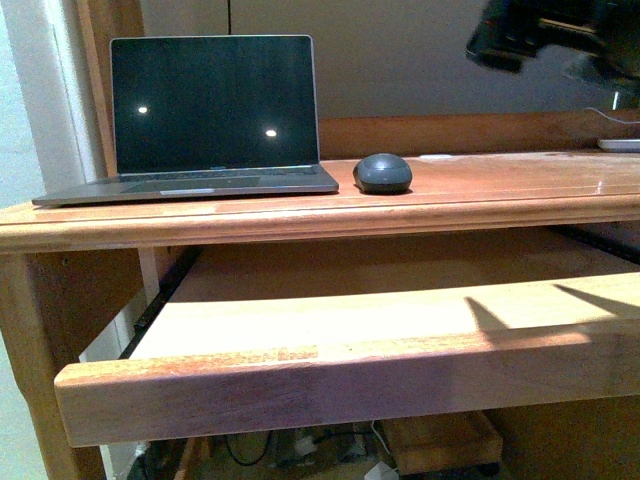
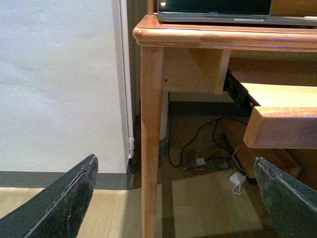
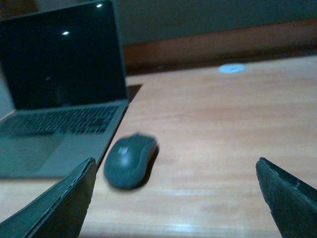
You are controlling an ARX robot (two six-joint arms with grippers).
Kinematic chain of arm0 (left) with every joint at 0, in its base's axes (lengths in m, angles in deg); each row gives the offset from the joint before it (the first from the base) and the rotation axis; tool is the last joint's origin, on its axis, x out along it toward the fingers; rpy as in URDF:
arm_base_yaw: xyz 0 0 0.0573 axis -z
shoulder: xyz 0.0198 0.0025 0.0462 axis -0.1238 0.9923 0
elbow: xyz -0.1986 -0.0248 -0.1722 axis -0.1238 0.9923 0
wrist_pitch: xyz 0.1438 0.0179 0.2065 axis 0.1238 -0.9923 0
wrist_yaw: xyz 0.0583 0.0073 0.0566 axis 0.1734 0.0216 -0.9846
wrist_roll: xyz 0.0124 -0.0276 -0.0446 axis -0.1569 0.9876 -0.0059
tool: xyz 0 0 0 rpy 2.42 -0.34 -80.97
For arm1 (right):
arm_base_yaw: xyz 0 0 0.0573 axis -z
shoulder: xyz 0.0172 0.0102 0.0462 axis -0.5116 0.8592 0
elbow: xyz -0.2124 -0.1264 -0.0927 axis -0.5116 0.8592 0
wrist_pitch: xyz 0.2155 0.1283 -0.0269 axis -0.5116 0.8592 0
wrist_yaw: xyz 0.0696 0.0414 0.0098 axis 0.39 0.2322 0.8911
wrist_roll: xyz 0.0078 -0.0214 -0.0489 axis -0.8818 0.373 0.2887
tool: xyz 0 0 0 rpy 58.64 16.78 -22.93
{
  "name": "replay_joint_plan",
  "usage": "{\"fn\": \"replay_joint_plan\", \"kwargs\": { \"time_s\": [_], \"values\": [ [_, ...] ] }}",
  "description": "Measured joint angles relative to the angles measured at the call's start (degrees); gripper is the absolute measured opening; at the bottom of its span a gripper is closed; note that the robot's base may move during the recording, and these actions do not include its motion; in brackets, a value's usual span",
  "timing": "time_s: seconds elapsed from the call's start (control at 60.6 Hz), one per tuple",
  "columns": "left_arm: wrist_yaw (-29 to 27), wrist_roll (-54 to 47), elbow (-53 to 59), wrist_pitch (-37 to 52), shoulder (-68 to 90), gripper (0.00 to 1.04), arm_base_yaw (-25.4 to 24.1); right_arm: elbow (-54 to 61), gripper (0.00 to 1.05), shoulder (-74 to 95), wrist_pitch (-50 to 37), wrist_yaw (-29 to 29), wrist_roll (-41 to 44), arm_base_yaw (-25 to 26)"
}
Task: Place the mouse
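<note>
The dark grey mouse (image 1: 382, 173) rests on the wooden desk top (image 1: 500, 180), just right of the open laptop (image 1: 205, 115). In the right wrist view the mouse (image 3: 130, 160) lies beside the laptop's corner, apart from my open right gripper (image 3: 176, 198), which holds nothing. That gripper shows as a dark blur (image 1: 545, 40) high at the upper right of the front view. My left gripper (image 2: 178, 198) is open and empty, low beside the desk leg (image 2: 151, 144), looking under the desk.
A pulled-out wooden tray (image 1: 340, 340) juts forward below the desk top. A white object (image 1: 620, 144) lies at the desk's far right. Cables and a white adapter (image 2: 235, 179) lie on the floor under the desk. A white wall (image 2: 59, 84) stands left of the leg.
</note>
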Motion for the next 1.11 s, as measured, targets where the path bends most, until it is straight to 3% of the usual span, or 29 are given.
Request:
{"fn": "replay_joint_plan", "kwargs": {
  "time_s": [0.132,0.264,0.396,0.545,0.71,1.106],
  "values": [
    [0.0,0.0,0.0,0.0,0.0,0.97,0.0,15.3,0.97,-9.5,-3.6,12.0,0.7,5.2],
    [0.0,0.0,0.0,0.0,0.0,0.97,0.0,28.7,0.97,-17.2,-5.6,24.5,1.3,13.7],
    [0.0,0.0,0.0,0.0,0.0,0.97,0.0,37.6,0.97,-18.6,-6.8,29.5,7.0,18.8],
    [0.0,0.0,0.0,0.0,0.0,0.97,0.0,42.4,0.97,-14.8,-9.7,28.5,12.3,19.6],
    [0.0,0.0,0.0,0.0,0.0,0.97,0.0,41.8,0.97,-9.1,-16.2,22.9,13.3,15.5],
    [0.0,0.0,0.0,0.0,0.0,0.97,0.0,24.8,0.97,11.4,-23.7,2.4,9.3,3.4]
  ]
}}
